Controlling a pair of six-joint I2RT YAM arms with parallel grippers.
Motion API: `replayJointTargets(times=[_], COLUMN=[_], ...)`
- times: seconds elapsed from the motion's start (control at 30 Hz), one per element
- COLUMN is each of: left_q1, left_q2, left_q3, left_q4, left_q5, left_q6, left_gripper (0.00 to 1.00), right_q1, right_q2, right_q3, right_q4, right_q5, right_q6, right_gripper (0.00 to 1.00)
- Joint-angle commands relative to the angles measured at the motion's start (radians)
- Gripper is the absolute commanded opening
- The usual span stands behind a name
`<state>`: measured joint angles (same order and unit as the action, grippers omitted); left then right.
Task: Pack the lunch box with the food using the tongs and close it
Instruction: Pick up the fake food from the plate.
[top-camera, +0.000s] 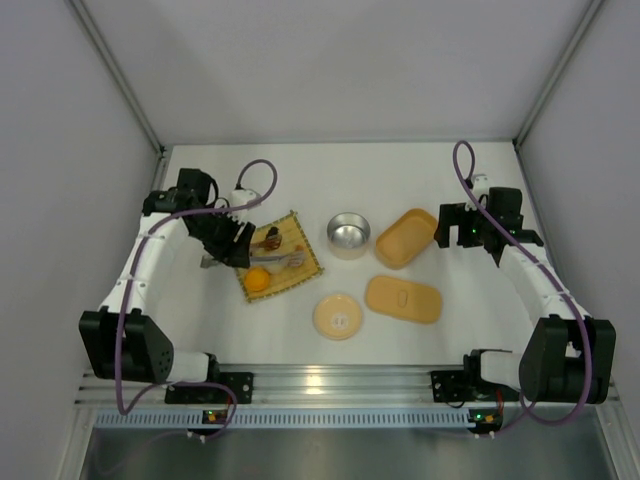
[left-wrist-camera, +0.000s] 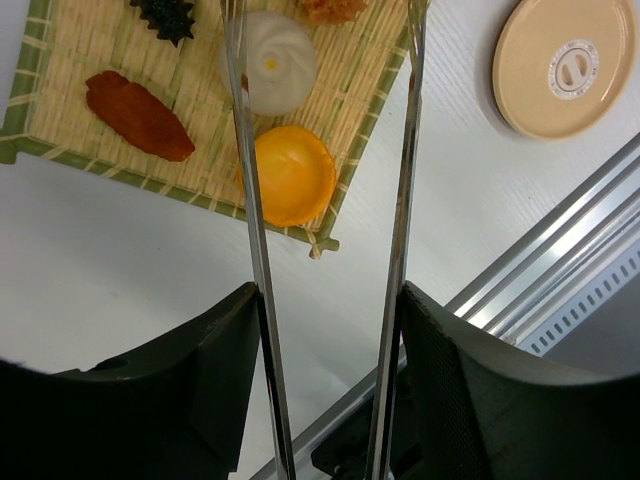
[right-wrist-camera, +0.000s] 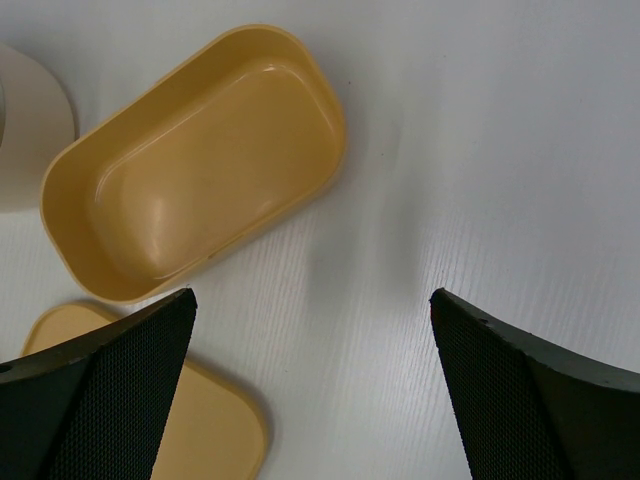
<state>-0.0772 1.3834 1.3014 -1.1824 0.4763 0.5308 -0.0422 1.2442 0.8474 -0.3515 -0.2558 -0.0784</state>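
My left gripper (left-wrist-camera: 330, 300) (top-camera: 232, 243) is closing on the tongs (left-wrist-camera: 250, 200), one silver arm against each finger. The arms reach out over the bamboo mat (left-wrist-camera: 60, 60), spread apart; their tips run out of the left wrist view. Between the arms lie the orange ball (left-wrist-camera: 292, 172) and white ball (left-wrist-camera: 280, 72). A reddish-brown piece (left-wrist-camera: 138, 115), a dark piece (left-wrist-camera: 168, 15) and an orange-tan piece (left-wrist-camera: 335, 8) also lie on the mat. The lunch box (top-camera: 405, 237) (right-wrist-camera: 195, 160) stands empty, its lid (top-camera: 403, 298) (right-wrist-camera: 215, 430) flat beside it. My right gripper (right-wrist-camera: 313, 300) (top-camera: 455, 232) hangs open just right of the box.
A metal bowl in a white cup (top-camera: 348, 233) stands between mat and box. A round cream lid (top-camera: 338, 315) (left-wrist-camera: 565, 62) lies near the front. The aluminium rail (top-camera: 330, 380) runs along the near edge. Walls close in both sides.
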Motion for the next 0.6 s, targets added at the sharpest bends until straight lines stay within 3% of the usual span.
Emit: replayJointTargets(times=[0.0, 0.57], left_q1=[-0.033, -0.188], left_q2=[-0.038, 0.000], left_q3=[-0.011, -0.053], left_q4=[0.067, 0.135], left_q5=[-0.054, -0.133], left_q6=[-0.070, -0.152], left_gripper=[0.61, 0.60], right_q1=[0.007, 0.007], right_q2=[-0.022, -0.023], right_q3=[0.044, 0.044], right_q4=[0.013, 0.009], right_q5=[-0.014, -0.014], right_q6=[-0.008, -0.008], right_gripper=[0.99, 0.99])
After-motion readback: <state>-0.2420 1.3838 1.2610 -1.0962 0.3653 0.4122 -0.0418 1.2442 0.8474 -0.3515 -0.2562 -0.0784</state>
